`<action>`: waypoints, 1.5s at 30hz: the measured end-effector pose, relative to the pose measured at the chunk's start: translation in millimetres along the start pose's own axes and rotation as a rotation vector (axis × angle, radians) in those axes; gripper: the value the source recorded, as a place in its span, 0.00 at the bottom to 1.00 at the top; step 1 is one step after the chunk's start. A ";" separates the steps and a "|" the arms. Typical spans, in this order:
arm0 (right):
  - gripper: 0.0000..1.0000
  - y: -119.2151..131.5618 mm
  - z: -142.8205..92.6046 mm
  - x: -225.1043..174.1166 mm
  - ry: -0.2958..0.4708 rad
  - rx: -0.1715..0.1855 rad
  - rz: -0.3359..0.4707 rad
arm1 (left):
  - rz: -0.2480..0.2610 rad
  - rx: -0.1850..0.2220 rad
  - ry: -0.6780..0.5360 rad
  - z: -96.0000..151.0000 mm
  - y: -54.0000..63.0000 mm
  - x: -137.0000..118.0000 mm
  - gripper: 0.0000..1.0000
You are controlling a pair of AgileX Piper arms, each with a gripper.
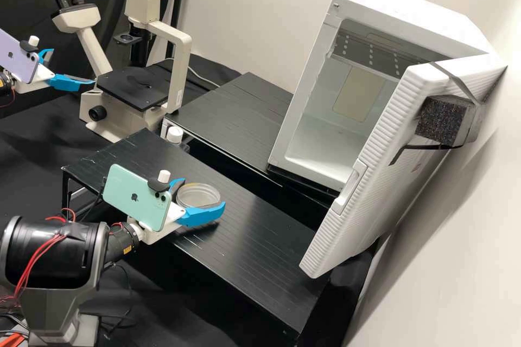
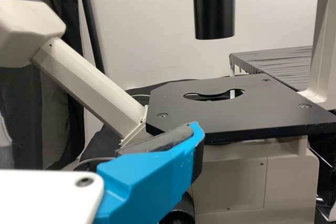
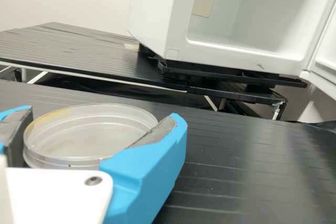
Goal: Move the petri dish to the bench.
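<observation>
"What's the right claw (image 1: pixel 203 192) doing?"

"Pinching the petri dish (image 1: pixel 198 196), one blue finger on each side of it."

"And where's that?"

"Over the near black table (image 1: pixel 260 249). I can't tell whether the dish's bottom touches the top."

"Anything riding on the claw?"

"A green phone (image 1: pixel 127 190), clamped just behind the fingers."

"The left claw?"

"The left claw (image 1: pixel 72 66) is spread, with nothing in it, near the microscope (image 1: pixel 176 73). It carries a purple phone (image 1: pixel 15 57)."

"Farther out?"

"A second black table (image 1: pixel 239 108), then a white fridge (image 1: pixel 401 5), its door (image 1: pixel 374 173) open."
</observation>
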State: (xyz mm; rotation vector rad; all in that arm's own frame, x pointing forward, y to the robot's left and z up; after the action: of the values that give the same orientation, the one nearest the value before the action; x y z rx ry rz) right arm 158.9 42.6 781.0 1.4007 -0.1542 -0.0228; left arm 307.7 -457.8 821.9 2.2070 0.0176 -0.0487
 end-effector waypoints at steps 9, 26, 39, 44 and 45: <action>1.00 0.3 0.1 0.2 0.000 0.000 0.005 | 0.000 0.000 0.000 0.0 0.0 0.0 1.00; 1.00 20.2 -10.1 -13.8 0.083 0.043 0.064 | 0.000 0.000 0.000 0.0 0.0 0.0 1.00; 1.00 52.6 -24.2 -38.8 0.306 0.134 0.168 | 0.000 0.000 0.000 0.0 0.0 0.0 1.00; 1.00 51.1 -32.4 -43.1 0.398 0.178 0.138 | 0.000 0.000 0.000 0.0 0.0 0.0 1.00; 1.00 51.1 -32.8 -43.3 0.404 0.197 0.134 | 0.000 0.000 0.000 0.0 0.0 0.0 1.00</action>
State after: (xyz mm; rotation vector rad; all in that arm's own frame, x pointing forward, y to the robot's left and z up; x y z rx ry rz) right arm 116.2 88.1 821.8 1.5585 0.0883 0.3936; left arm 307.7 -457.8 821.9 2.2070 0.0176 -0.0487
